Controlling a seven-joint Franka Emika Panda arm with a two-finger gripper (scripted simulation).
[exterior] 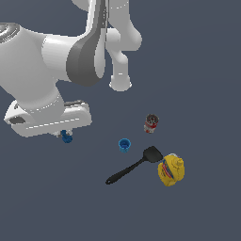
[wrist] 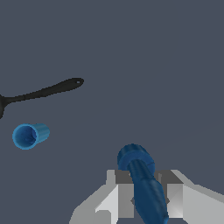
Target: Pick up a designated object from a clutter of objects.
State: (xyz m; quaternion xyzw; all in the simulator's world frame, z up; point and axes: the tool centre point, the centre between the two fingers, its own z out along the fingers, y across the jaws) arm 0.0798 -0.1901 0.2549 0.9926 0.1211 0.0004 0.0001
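1. the gripper [wrist: 146, 197] is clenched on the dark-blue knobbly piece [wrist: 142, 183], which sits between the two fingers [wrist: 123, 199] in the wrist view; in the exterior view it peeks out under the hand, at that view's left.
2. blue cup [exterior: 124, 145], black spatula [exterior: 133, 166], red-and-white can [exterior: 151, 123] and yellow bottle [exterior: 170, 171] lie well apart from it.
3. advice: keep the squeeze steady and lift straight up; the piece looks tilted in the jaws, so a jerk could slip it.
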